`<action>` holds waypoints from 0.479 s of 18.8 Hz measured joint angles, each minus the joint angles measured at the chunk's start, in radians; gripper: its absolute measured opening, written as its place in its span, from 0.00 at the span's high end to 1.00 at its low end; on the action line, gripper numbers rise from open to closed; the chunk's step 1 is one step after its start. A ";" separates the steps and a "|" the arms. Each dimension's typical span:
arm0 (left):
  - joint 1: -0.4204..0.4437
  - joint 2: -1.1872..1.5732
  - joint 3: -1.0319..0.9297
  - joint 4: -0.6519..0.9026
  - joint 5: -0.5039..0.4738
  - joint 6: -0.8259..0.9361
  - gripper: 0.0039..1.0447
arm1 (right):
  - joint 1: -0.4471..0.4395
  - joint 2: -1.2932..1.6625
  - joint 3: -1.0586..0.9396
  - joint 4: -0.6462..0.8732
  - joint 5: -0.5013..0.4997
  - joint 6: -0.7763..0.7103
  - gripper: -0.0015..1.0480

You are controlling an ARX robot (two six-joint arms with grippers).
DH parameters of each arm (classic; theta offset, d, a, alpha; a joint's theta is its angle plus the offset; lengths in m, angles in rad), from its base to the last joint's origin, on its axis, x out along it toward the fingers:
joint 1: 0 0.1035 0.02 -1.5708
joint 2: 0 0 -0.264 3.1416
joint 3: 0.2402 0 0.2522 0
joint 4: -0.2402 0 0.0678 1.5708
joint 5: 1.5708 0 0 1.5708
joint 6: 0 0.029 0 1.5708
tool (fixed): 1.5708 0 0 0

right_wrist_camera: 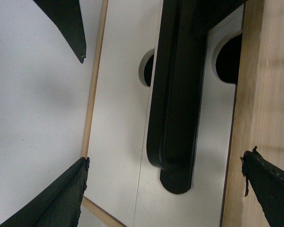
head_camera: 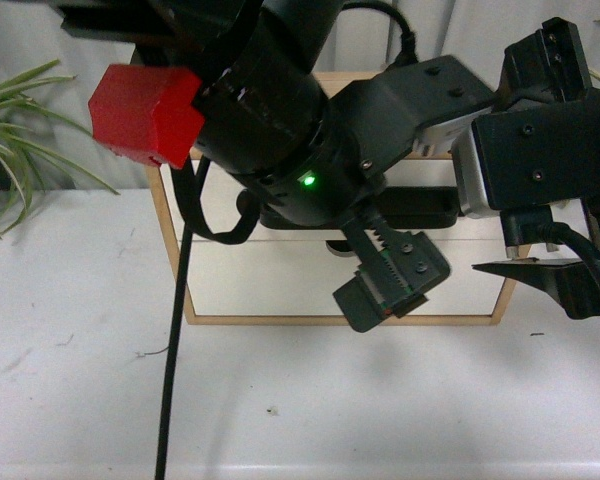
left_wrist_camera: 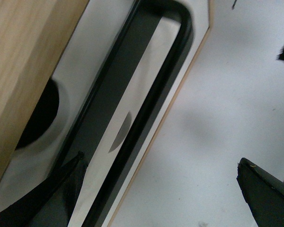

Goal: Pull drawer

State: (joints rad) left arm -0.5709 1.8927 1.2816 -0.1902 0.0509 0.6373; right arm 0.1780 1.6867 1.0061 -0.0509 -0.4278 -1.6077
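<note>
Open jaws at the handle
My left gripper [left_wrist_camera: 161, 160] and right gripper [right_wrist_camera: 165, 157] – both spread wide – straddle the long black bar handle [right_wrist_camera: 175, 118] of the white-fronted wooden drawer [right_wrist_camera: 210, 142].

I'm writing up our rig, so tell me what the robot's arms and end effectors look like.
Mostly black: a fat round housing with a red block and a small green light, boxy screwed plates beside a silver section, and black cables hanging off. In the wrist views, the end effector fingers are dark, tapering wedges.
</note>
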 joint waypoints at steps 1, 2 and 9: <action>0.019 0.009 -0.001 0.003 -0.002 0.001 0.06 | 0.007 0.006 0.005 0.001 -0.003 0.011 0.06; 0.035 0.013 -0.002 0.003 0.002 0.001 0.06 | 0.010 0.016 0.008 0.002 -0.005 0.021 0.06; 0.063 0.013 -0.031 0.031 0.017 0.002 0.06 | 0.012 0.082 0.008 0.018 -0.003 0.040 0.06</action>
State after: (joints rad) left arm -0.5076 1.9057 1.2503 -0.1593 0.0677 0.6392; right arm 0.1898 1.7691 1.0142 -0.0326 -0.4309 -1.5673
